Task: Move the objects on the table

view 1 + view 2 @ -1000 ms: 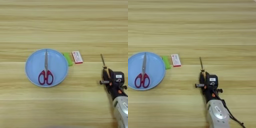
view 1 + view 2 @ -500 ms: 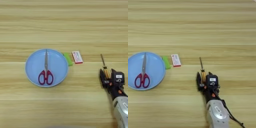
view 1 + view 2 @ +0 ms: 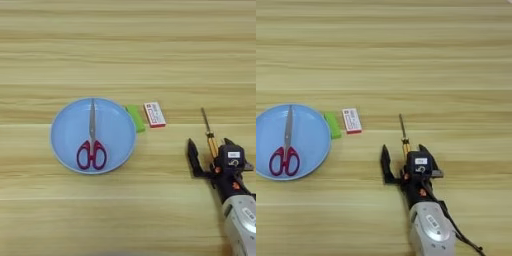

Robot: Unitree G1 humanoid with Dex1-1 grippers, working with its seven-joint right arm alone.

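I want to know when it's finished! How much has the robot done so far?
Done, it seems: the scissors lie on the plate. In hand: the open right gripper sits around the screwdriver on the table, not gripping. Left: the green block and the box are untouched.

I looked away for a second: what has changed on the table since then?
The right gripper has spread its fingers wide again; half a second ago they were closed around the screwdriver, which lies on the table between them. The plate, scissors, green block and red-and-white box stayed put.
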